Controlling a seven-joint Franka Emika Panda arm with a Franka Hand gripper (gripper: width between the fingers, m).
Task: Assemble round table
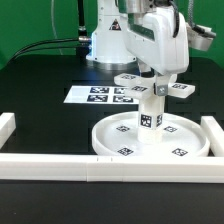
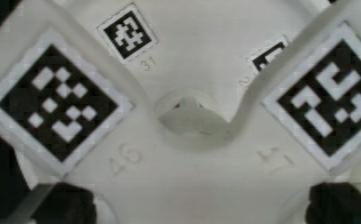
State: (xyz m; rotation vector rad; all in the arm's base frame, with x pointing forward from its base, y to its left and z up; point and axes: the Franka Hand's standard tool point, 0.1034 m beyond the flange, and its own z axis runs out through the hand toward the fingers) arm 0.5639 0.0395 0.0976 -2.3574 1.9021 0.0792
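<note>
The large round disc (image 1: 108, 147) lies on the table against the front rail. The short post (image 1: 149, 118) stands upright in its middle, with a tag on its side. The cross-shaped four-arm piece (image 1: 181, 91) sits level on top of the post. My gripper (image 1: 157, 84) comes down from above and is opening around one arm of this piece. In the wrist view the cross-shaped piece (image 2: 198, 118) fills the picture, with its round hub in the middle and tags on its arms. My gripper (image 2: 198, 206) has a dark fingertip (image 2: 61, 205) on each side of the white arm.
The marker board (image 1: 103, 95) lies behind the disc toward the exterior view's left. Long white border rails run along the front (image 1: 90, 166), the left (image 1: 8, 128) and the right (image 1: 213, 132). The robot's base (image 1: 105, 40) stands at the back.
</note>
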